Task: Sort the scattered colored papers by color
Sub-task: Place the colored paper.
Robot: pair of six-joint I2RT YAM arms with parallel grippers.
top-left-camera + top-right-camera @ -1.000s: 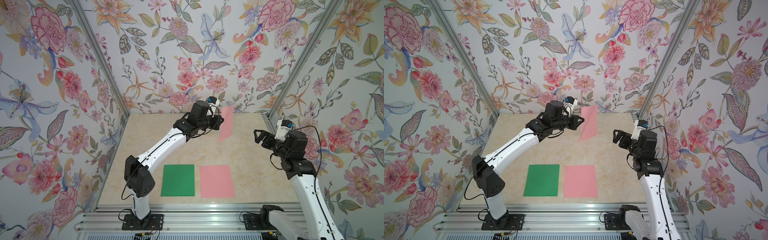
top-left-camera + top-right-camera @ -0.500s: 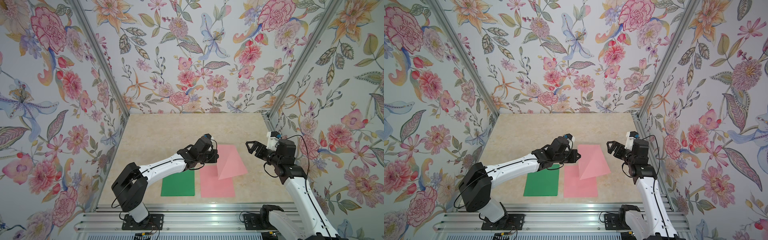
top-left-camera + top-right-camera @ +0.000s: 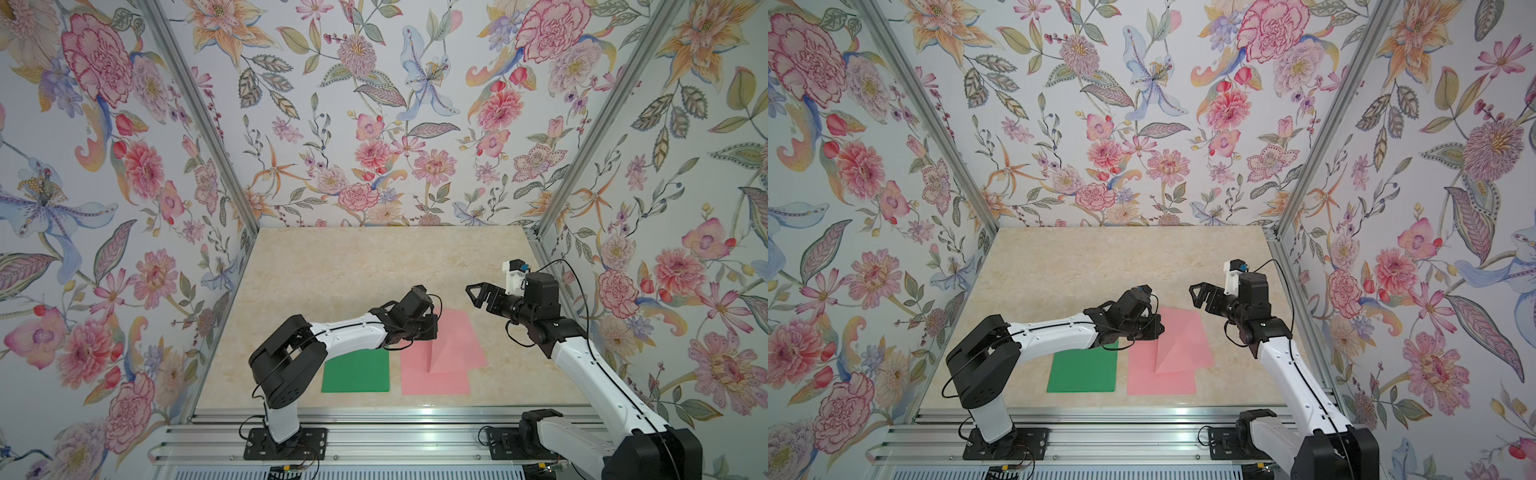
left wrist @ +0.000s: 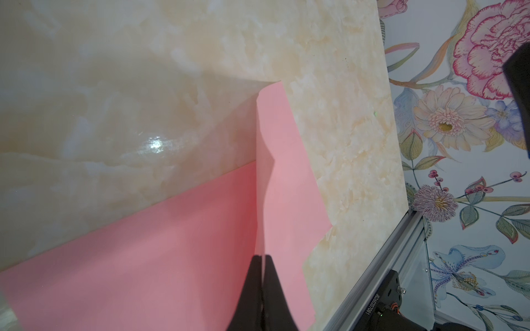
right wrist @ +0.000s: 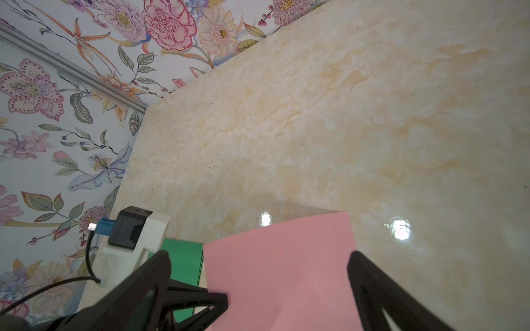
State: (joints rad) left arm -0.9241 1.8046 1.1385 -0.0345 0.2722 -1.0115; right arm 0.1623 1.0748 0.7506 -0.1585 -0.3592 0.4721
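1. I count one green paper (image 3: 355,372) and two pink ones, all near the table's (image 3: 353,270) front edge.
2. The flat pink paper (image 3: 432,380) lies beside the green paper; the tilted pink paper (image 3: 457,340) leans over it.
3. The left gripper (image 4: 261,258) pinches the tilted pink paper's edge.
4. The right gripper (image 3: 473,296) hangs nearby, spread wide and empty.

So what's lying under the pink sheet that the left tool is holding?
A flat pink sheet lies on the table, partly under the held pink sheet, which the shut left tool pinches by an edge. The covered part, and any sheets below it, cannot be seen.
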